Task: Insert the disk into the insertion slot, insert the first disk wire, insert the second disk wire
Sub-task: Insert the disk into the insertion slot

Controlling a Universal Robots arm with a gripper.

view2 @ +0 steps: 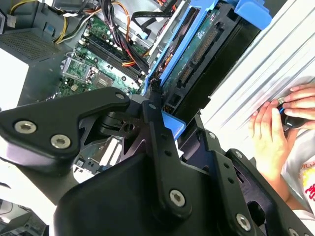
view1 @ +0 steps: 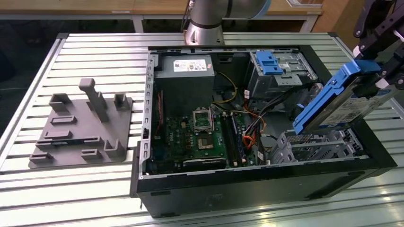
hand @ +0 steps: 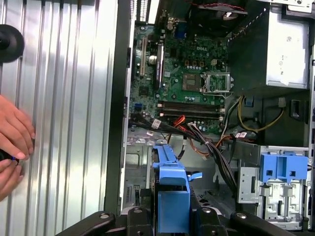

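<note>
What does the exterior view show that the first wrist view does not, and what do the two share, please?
Exterior view: a grey fixture plate on the slatted table, at the exterior view's left of the computer case, and the disk tilted above the small drive cage.
First wrist view: a person's hands at the table beside the case.
Both: the tool shut on the disk's blue carrier, the green motherboard, the power supply and the larger cage's blue latch.
</note>
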